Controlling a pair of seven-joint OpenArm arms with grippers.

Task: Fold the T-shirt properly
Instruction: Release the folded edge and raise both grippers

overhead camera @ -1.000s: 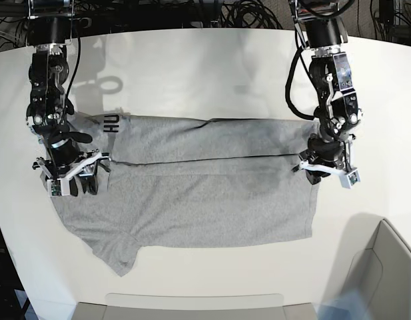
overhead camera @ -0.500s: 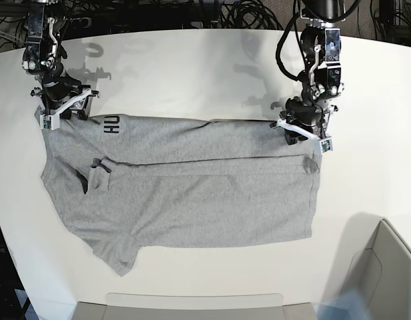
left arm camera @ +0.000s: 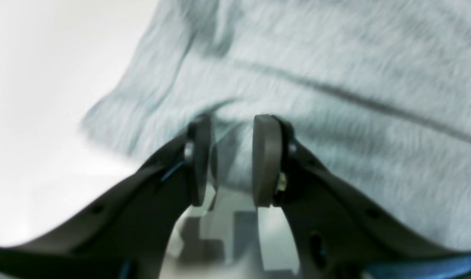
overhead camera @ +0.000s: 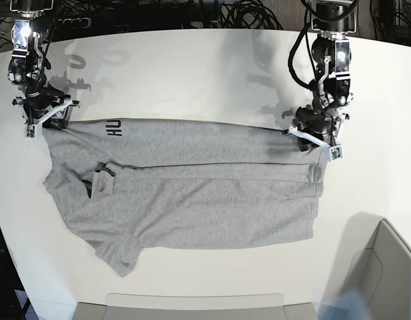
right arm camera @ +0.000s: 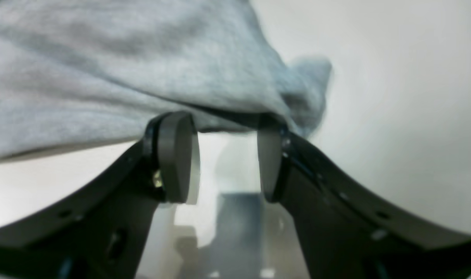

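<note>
The grey T-shirt (overhead camera: 192,193) lies flat on the white table (overhead camera: 192,67). Its far strip is folded toward me and shows black letters (overhead camera: 112,127). A small sleeve flap sticks up near the left side. My left gripper (overhead camera: 316,142) stands at the shirt's far right corner. In the left wrist view that gripper (left arm camera: 231,155) is open, its pads (left arm camera: 264,155) apart right at the cloth's (left arm camera: 336,58) edge. My right gripper (overhead camera: 44,120) is at the far left corner. Seen from its wrist camera, it (right arm camera: 227,155) is open with the cloth's (right arm camera: 103,58) corner lying just over its tips.
A grey bin (overhead camera: 385,267) stands at the near right corner. A pale tray edge (overhead camera: 192,307) runs along the table's front. Black cables (overhead camera: 245,13) hang behind the table's far edge. Bare white table lies behind the shirt.
Both grippers have left the fold line across the shirt and moved back to its far corners. The left sleeve area has become more rumpled.
</note>
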